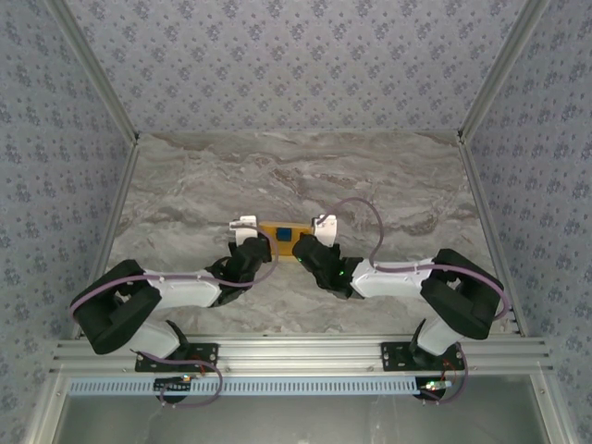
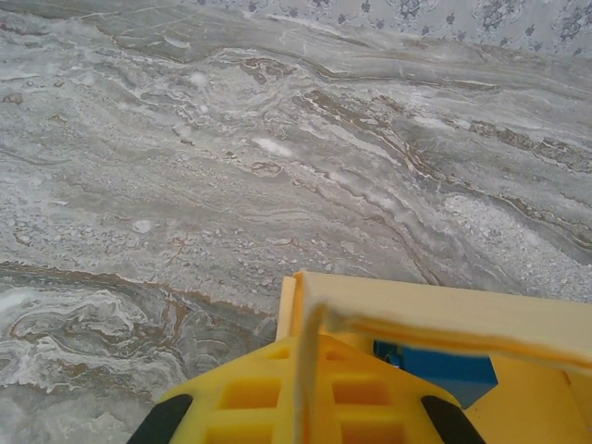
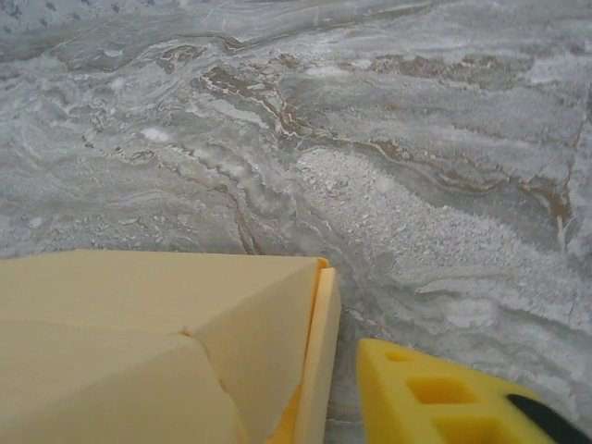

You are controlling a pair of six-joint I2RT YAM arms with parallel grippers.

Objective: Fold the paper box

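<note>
Left gripper [image 2: 305, 370] is clenched on the left end wall of the yellow-orange thin-card paper box [image 2: 435, 314], w/ the card edge pinched upright btw its yellow pads. The box sits mid-way on the grey marble-pattern desk [image 1: 277, 176], between the two arms and partly folded. There's a small blue block [image 2: 435, 368] inside, near that wall.

Over on the right, the right gripper [image 1: 322, 229] looks released. Its one visible yellow finger [image 3: 425, 393] stands just beside the box's right wall, not touching; the other one is hidden.

Handling-wise it's prob very light and floppy. Thin card creases easily and will likely slide on the smooth desk if pushed w/o smth pinning it. Best hold imo is a wall or flap edge, pinched close to a fold line. Squeezing the body would likely crush it.
</note>
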